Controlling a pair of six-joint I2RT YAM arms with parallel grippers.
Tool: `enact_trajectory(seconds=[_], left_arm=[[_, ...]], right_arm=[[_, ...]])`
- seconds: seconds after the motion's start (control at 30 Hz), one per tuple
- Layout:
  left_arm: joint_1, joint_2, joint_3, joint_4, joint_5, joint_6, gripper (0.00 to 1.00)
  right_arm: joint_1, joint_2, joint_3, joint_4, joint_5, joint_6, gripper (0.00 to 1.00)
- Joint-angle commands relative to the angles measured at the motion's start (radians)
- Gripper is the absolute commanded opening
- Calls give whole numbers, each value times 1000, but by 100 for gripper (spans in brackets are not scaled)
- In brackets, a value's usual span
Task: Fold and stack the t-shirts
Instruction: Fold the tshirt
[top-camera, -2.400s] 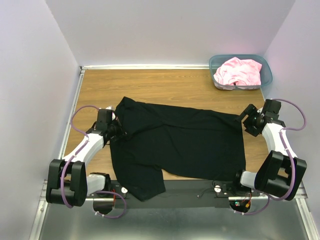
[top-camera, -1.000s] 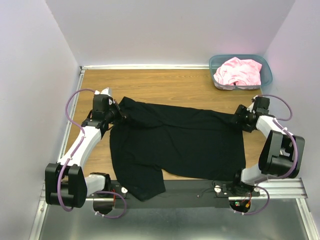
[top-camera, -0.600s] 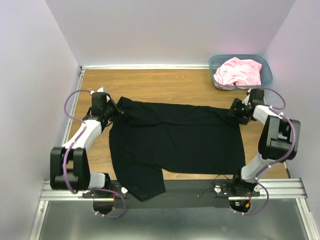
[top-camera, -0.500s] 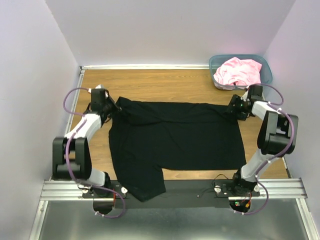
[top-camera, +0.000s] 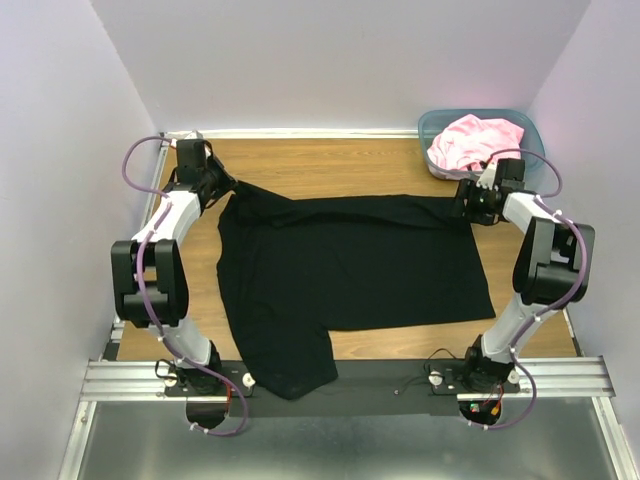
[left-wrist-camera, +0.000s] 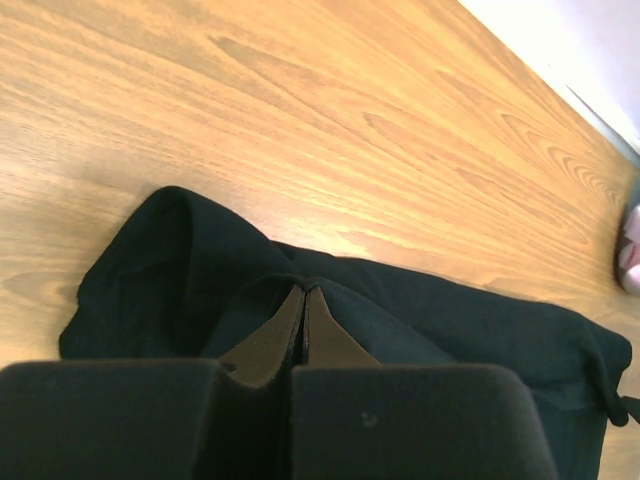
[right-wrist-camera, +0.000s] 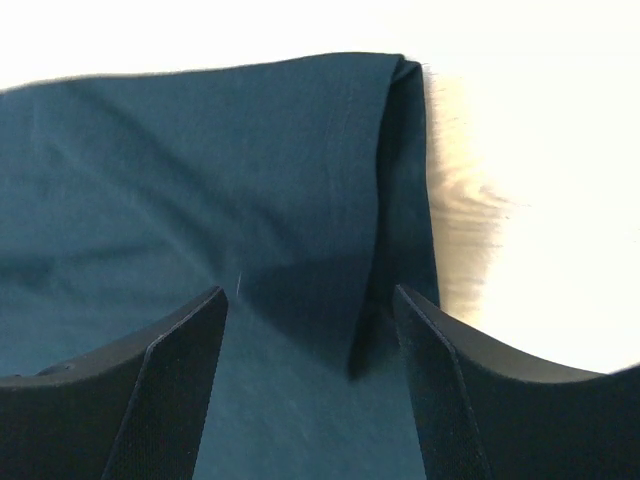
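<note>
**Table** (top-camera: 330, 165): wooden, carrying the black t-shirt (top-camera: 350, 265) spread flat across its middle, its near-left part overhanging the near edge. **Teal bin** (top-camera: 536, 152), far right: holds the crumpled pink t-shirt (top-camera: 480, 140). **Left fingers** (left-wrist-camera: 265, 345): closed on the black shirt's far-left corner. **Right fingers** (right-wrist-camera: 175, 370): spread apart over its far-right corner.

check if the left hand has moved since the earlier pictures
Yes. The left hand, shut on the black t-shirt, has moved away from the near edge toward the table's far left corner.
</note>
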Motion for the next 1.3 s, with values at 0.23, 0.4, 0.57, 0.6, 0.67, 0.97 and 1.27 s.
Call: enact_trajectory(seconds=[0.23,0.4,0.57,0.6,0.67,0.97,1.27], left_arm=[[5,-138,-150,7,23,49,0],[-2,-167,-190,18,34,55,0],[-7,-193,-209,18,40,64,0],[-7,-201,-210,18,40,64,0],[-8,-205,-217,18,40,64,0],[-12,-205,-220,12,45,72,0],[-15,-204,-220,9,43,73,0]], right_arm=[[4,-94,-104,-22,33,-198,73],[4,-80,-120,-18,38,-227,70],[4,-72,-106,-19,44,-236,68],[4,-74,-104,-19,47,-238,68],[4,-77,-109,-19,44,-246,68],[25,-77,-83,-10,102,-272,68],[54,-26,-54,-11,119,-281,60]])
